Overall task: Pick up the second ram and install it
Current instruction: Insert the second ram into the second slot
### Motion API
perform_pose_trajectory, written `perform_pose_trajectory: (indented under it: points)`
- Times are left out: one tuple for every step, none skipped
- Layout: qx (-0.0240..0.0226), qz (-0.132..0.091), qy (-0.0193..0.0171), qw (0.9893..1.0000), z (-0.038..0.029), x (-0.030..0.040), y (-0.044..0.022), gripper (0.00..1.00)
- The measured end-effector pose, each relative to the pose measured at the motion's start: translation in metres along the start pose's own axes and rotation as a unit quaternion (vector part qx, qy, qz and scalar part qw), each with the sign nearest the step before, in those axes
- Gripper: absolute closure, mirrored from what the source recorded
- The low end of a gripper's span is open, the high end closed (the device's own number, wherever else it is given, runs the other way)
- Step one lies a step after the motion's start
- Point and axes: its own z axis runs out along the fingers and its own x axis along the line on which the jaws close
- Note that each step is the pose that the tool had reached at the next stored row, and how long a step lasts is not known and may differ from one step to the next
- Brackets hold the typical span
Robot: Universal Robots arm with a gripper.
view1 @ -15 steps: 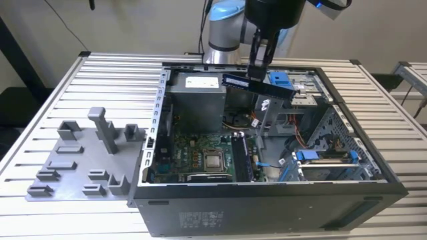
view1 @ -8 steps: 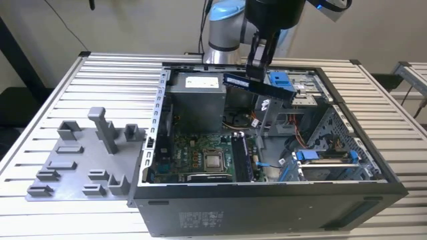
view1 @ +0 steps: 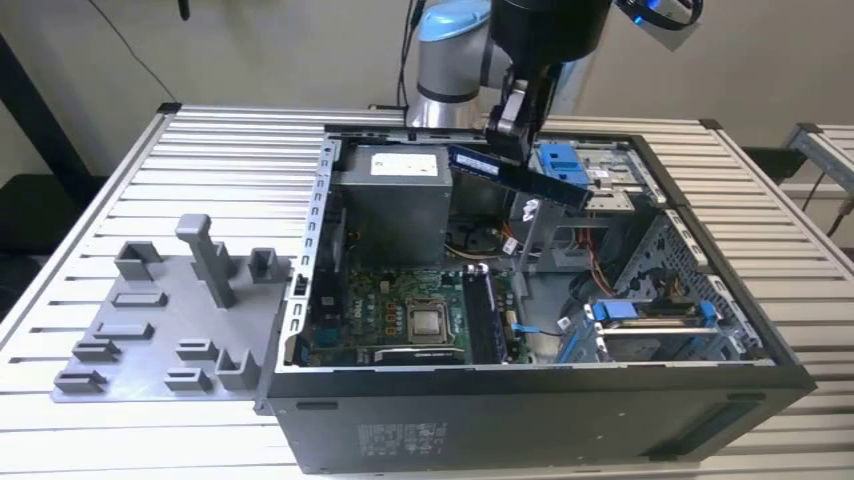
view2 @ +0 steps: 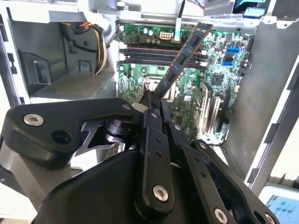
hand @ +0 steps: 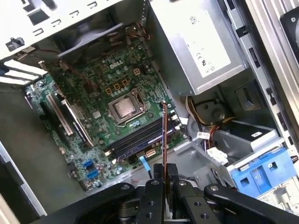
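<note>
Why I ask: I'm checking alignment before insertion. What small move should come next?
Probably ease the gripper down toward the long black sockets. It holds the second ram near its middle, slanted, above the open case and well apart from those sockets.

Grey-and-light-blue jointed robot arm [view1: 447, 60] upright; its black cylindrical wrist [view1: 547, 25] points down; black two-finger gripper [view1: 506, 128] hangs below the wrist; fingers clamped around the middle of long dark bluish memory stick [view1: 541, 182], stick slanted; both wrist views show that same pinch.
</note>
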Motion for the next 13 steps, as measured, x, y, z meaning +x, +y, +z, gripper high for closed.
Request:
perform_pose_trajectory:
  points:
    - [0.0007, 0.008, 0.0001, 1.0, 0.0002, 0.0, 0.0, 0.86]
    - [0.0015, 0.016, 0.0001, 0.9999, 0.0004, 0.0, 0.0, 0.86]
    - [0.0022, 0.024, 0.0002, 0.9997, 0.0006, 0.0001, 0.0, 0.86]
    - [0.0029, 0.032, 0.0003, 0.9995, 0.0008, 0.0001, 0.0, 0.86]
    - [0.0036, 0.039, 0.0004, 0.9992, 0.0009, 0.0001, 0.0, 0.86]
    - [0.0043, 0.047, 0.0004, 0.9989, 0.0011, 0.0001, 0.0, 0.86]
    - [0.005, 0.054, 0.0005, 0.9985, 0.0013, 0.0001, 0.0, 0.86]
    - [0.0057, 0.062, 0.0006, 0.9981, 0.0015, 0.0001, 0.0, 0.86]
    - [0.0064, 0.07, 0.0006, 0.9975, 0.0017, 0.0002, 0.0, 0.86]
    - [0.007, 0.077, 0.0007, 0.997, 0.0018, 0.0002, 0.0, 0.86]
    - [0.0078, 0.085, 0.0008, 0.9964, 0.002, 0.0002, 0.0, 0.86]
    - [0.0084, 0.092, 0.0008, 0.9958, 0.0021, 0.0002, 0.0, 0.86]
    - [0.0091, 0.099, 0.0009, 0.995, 0.0023, 0.0002, 0.0, 0.86]
